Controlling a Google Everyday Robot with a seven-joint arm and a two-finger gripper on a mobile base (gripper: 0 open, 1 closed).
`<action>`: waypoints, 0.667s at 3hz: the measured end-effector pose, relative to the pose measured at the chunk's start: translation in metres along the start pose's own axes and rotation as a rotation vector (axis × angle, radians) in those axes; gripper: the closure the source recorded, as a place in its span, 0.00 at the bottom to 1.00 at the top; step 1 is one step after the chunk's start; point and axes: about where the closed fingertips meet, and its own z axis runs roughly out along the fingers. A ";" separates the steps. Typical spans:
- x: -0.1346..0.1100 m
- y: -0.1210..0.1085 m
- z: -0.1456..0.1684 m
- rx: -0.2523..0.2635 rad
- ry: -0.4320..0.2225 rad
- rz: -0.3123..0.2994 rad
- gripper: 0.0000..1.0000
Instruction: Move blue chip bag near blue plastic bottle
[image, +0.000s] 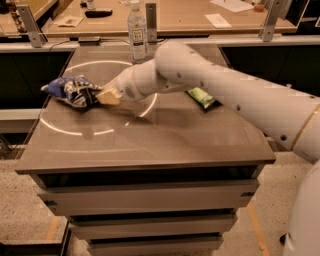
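Tool (103, 96) against blue chip bag (70, 91) (white lettering).

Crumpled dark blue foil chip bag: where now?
Camera view: blue chip bag on the table, left edge, at the gripper, short of the clear plastic bottle at back.

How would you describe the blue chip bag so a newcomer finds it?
On the grey-brown table, look to its left edge, at the tip of the gripper. The blue chip bag lies there: crumpled dark blue foil with white marks, unlike the flat green chip bag on the right.
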 end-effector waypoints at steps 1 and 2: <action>0.012 -0.076 -0.083 0.087 -0.117 0.014 1.00; -0.013 -0.097 -0.106 0.134 -0.166 -0.012 1.00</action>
